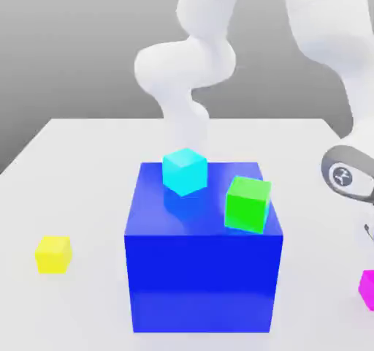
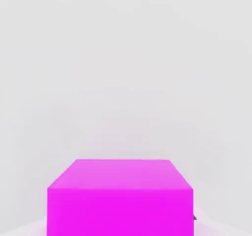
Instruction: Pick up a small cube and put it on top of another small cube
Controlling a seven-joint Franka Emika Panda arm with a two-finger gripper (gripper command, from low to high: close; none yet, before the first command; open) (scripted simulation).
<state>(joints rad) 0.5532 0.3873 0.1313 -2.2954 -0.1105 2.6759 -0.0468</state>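
A small magenta cube (image 1: 367,289) rests on the white table at the exterior view's right edge, partly cut off. The arm's wrist (image 1: 345,175) hangs straight above it, and my gripper (image 1: 369,268) reaches down over the cube. In the hand view the magenta cube (image 2: 120,198) sits very close between the fingers, and a dark sliver of fingertip (image 2: 194,218) touches its side. The gripper is shut on it. A small cyan cube (image 1: 185,171) and a small green cube (image 1: 247,203) stand on top of a large blue block (image 1: 203,276). A small yellow cube (image 1: 53,254) lies on the table at the left.
The large blue block stands in the middle of the white table (image 1: 66,174). The arm's white links (image 1: 186,64) rise behind it and arch over to the right. Bare table lies between the yellow cube and the block.
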